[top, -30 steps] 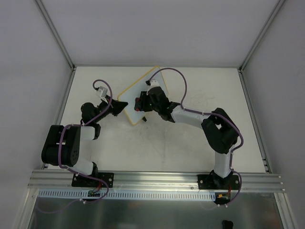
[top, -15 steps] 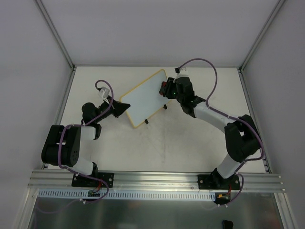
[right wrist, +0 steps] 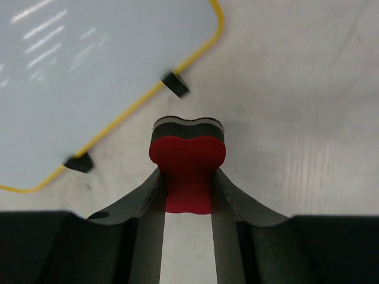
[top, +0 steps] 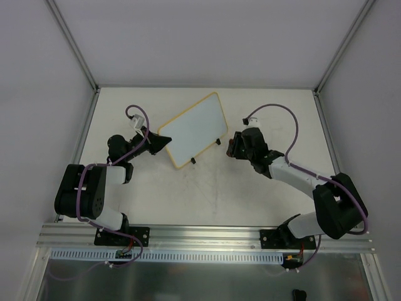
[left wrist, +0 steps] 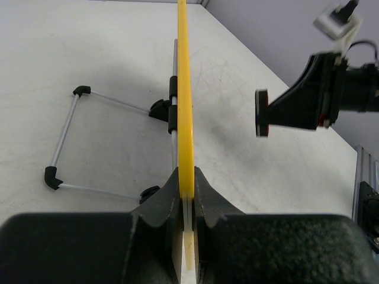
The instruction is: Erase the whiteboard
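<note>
The whiteboard (top: 193, 129) stands tilted at the table's back middle, white face with a yellow frame and two black feet; its face looks blank. My left gripper (top: 164, 143) is shut on its left frame edge (left wrist: 185, 118), seen edge-on in the left wrist view. My right gripper (top: 233, 145) hovers just right of the board, apart from it, shut on a red eraser (right wrist: 187, 165) with a black felt layer. The right wrist view shows the whiteboard (right wrist: 89, 71) up and left of the eraser. The left wrist view shows the right gripper (left wrist: 278, 112) and eraser pad to the right.
A wire stand (left wrist: 65, 142) with black corners lies behind the board on the left. Faint marks stain the white table (top: 213, 194). Metal posts and grey walls close in the back and sides; the rail with the arm bases (top: 200, 235) runs along the near edge.
The right gripper with the eraser swept from the board's left-middle across to its right edge, then came off it to the right and nearer. The left gripper and board shifted slightly right and nearer.
</note>
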Controlling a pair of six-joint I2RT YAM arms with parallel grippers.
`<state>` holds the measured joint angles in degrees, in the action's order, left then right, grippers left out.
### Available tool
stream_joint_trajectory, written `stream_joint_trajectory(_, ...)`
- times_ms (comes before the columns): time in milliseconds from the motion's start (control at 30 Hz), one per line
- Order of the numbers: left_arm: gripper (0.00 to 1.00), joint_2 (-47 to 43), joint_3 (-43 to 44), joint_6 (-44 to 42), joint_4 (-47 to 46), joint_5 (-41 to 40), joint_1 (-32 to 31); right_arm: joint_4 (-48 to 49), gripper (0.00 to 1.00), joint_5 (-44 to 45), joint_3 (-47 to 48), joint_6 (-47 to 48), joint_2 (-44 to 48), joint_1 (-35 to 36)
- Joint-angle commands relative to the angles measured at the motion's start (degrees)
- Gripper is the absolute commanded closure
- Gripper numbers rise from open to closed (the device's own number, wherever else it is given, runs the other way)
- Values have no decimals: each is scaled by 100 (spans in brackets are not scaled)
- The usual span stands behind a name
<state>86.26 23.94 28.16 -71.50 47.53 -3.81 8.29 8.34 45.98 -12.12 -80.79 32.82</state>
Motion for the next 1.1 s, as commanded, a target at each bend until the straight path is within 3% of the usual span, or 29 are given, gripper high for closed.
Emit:
stream_joint_trajectory(0,99,-13,102,172,-320,512,-120,-276,100,282,-561,-326,221,-3)
stream_joint_trajectory(167,96,-12,110,172,-285,503,-120,-582,100,370,-731,-300,362,93)
stream_joint_trajectory(267,95,-13,110,172,-276,494,-120,-1493,100,563,-371,-45,214,242)
stream_joint_trajectory(333,89,-4,110,172,-268,486,-120,-1864,100,625,-117,139,-92,304)
stream_joint_trajectory(367,88,-12,119,163,-259,477,-120,-2093,93,660,146,166,-216,356)
stream_joint_trajectory(400,87,-4,111,163,-259,477,-120,-2304,66,669,235,227,-331,383)
stream_joint_trajectory(500,82,-30,102,146,-241,451,-119,-2561,50,590,474,307,-744,392)
stream_joint_trajectory(800,80,-101,110,102,-127,424,-120,-2666,41,467,693,333,-965,392)
stream_joint_trajectory(1067,73,-57,137,102,-109,415,-120,-2675,31,625,614,359,-377,383)
